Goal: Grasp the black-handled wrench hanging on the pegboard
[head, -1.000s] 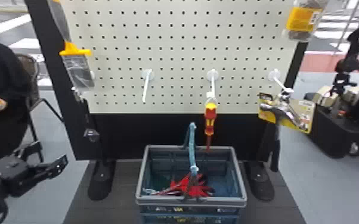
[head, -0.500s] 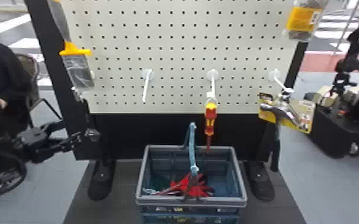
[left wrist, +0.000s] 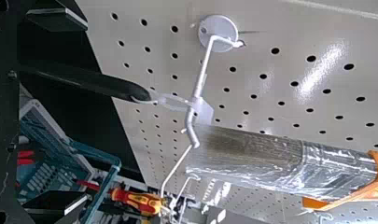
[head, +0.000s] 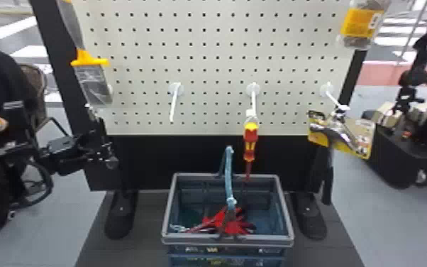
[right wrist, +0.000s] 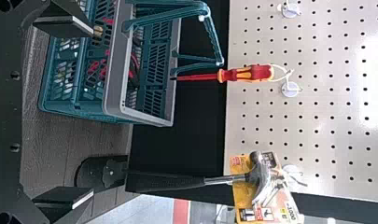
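The black-handled wrench (head: 100, 133) hangs from a white hook at the pegboard's (head: 216, 53) lower left corner, against the black frame. My left gripper (head: 97, 151) is level with its lower part, right beside it. In the left wrist view the black handle (left wrist: 84, 83) lies between the open fingers (left wrist: 56, 18) of my left gripper (left wrist: 79, 109), nearer one of them, and I cannot tell if it touches. My right gripper (right wrist: 70, 109) is open and holds nothing. It faces the board's right half from a distance.
A wrapped paintbrush (head: 90, 76) hangs just above the wrench. A red-yellow screwdriver (head: 250, 142) and a black-handled hammer (head: 333, 131) hang further right. A teal basket (head: 173, 209) with red tools stands on the dark table below the board. One white hook (head: 173, 101) is bare.
My left arm has risen from low at the left and moved right, up to the wrench at the board's left edge. The hanging tools have stayed still.
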`<state>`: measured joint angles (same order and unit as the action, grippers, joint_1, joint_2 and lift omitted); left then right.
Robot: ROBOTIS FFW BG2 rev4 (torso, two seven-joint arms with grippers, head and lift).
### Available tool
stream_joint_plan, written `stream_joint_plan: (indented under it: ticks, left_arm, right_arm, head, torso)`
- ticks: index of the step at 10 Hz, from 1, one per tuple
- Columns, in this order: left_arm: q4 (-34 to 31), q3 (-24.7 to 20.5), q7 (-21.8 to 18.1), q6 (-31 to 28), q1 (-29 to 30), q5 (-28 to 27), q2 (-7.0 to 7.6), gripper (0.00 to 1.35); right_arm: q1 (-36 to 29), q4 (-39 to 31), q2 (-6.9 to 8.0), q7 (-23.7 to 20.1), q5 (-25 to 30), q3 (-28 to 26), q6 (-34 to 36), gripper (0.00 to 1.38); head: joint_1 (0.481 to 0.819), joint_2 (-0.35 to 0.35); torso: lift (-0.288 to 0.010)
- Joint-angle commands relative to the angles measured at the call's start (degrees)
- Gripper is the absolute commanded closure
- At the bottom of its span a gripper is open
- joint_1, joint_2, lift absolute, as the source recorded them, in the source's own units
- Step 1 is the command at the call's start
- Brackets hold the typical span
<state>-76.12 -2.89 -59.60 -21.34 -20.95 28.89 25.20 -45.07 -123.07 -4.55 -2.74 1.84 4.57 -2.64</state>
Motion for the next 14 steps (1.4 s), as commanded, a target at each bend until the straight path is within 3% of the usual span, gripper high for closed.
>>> stream_joint_plan:
  ticks: [1,2,3,4,5,6,10,11,12,14]
  left_arm:
    - [2.4,2.2,-0.6,0.8,-2.1,1.6,0.55,0.02]
    - [2.4,2.3,-0.6,1.3,-2.3,1.5,0.55,0.02]
    - [2.4,2.5,-0.6,1.7,-2.4,1.2,0.64,0.13]
    - [2.4,2.8,-0.6,2.1,-2.5,0.7,0.73,0.36]
    - [2.4,3.0,-0.3,2.8,-2.8,0.3,0.73,0.72]
    - [2.4,3.1,-0.1,3.6,-2.8,0.0,0.73,0.81]
    - [1.4,4.0,-0.4,5.7,-2.9,-3.3,0.73,0.83]
    - [1.2,3.9,0.2,7.5,-2.8,-3.6,0.73,1.32]
    - [0.8,3.3,0.4,7.7,-2.4,-3.6,0.55,1.23]
    - [0.7,3.5,0.5,7.2,-2.1,-3.6,0.55,1.22]
  right_arm:
    - [0.1,0.2,0.15,-0.1,0.2,0.0,0.0,0.10]
    - [0.1,0.2,0.24,-0.1,0.2,0.0,0.0,0.10]
    - [0.0,0.2,0.33,-0.1,0.2,0.0,0.0,0.10]
    - [0.0,0.4,0.33,-0.1,-0.1,0.0,0.0,0.10]
    - [0.0,0.4,0.33,-0.1,-0.1,0.0,0.0,0.10]
    - [0.0,0.5,0.33,-0.2,-0.1,0.0,0.0,0.10]
    - [-0.2,0.5,0.33,-0.2,-0.2,0.0,0.0,0.10]
    - [-0.2,0.5,0.33,-0.2,-0.3,0.0,0.0,0.10]
    - [-0.4,0.4,0.33,-0.2,-0.3,0.0,0.0,0.10]
    - [-0.4,0.5,0.33,-0.2,-0.3,0.0,0.0,0.10]
  head:
    - [0.549,0.000]
    - [0.549,0.000]
    - [0.549,0.000]
    - [0.549,0.000]
    - [0.549,0.000]
    - [0.549,0.000]
    - [0.549,0.000]
    - [0.549,0.000]
    - [0.549,0.000]
    - [0.549,0.000]
  torso:
    - [-0.100]
    - [-0.100]
    - [-0.100]
    - [-0.100]
    - [-0.100]
    - [-0.100]
    - [-0.100]
    - [-0.100]
    - [-0.100]
    - [-0.100]
